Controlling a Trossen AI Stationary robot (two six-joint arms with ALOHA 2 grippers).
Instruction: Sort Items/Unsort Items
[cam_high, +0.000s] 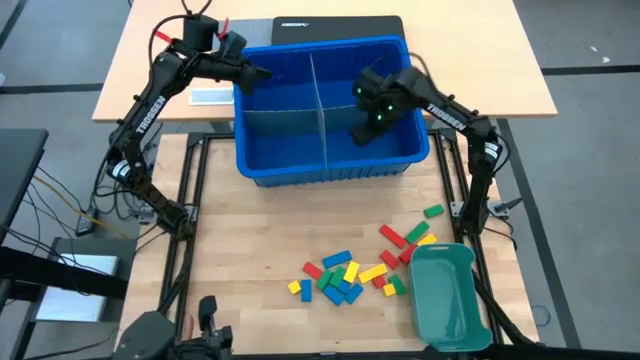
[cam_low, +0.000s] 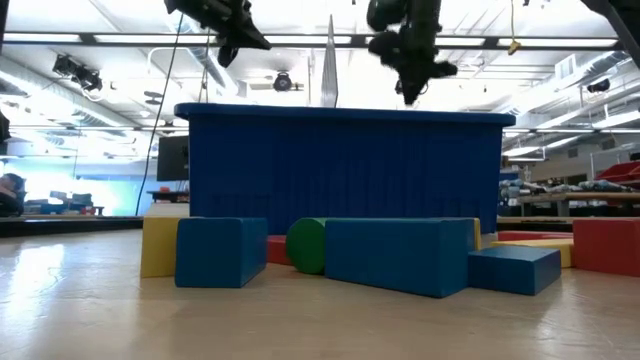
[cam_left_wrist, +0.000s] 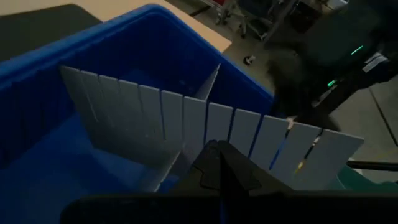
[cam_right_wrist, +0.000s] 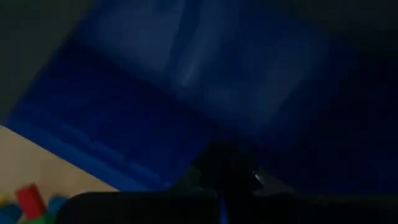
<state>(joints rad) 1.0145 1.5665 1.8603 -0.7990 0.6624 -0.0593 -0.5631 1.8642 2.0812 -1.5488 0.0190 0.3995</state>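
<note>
We see a bin (cam_high: 330, 160) at the back of the table (cam_high: 250, 250), split by a divider (cam_high: 322, 120) into compartments, with the left gripper (cam_high: 262, 73) over its left rear corner and the right gripper (cam_high: 362, 133) down inside its right front compartment. Before the bin, the blocks (cam_high: 345, 275) lie scattered on the table. A tray (cam_high: 450, 300) sits just right of them, at the front right.

A blue bin (cam_high: 330, 170) split by a grey divider (cam_high: 322, 110) sits at the table's (cam_high: 250, 250) far edge. The left gripper (cam_high: 262, 73) hangs over the bin's far-left corner and the right gripper (cam_high: 362, 132) is inside its near-right compartment, both with fingers together. The blocks (cam_high: 345, 275) lie scattered near the table's near edge, beside a teal tray (cam_high: 450, 300) at its near-right corner.
</note>
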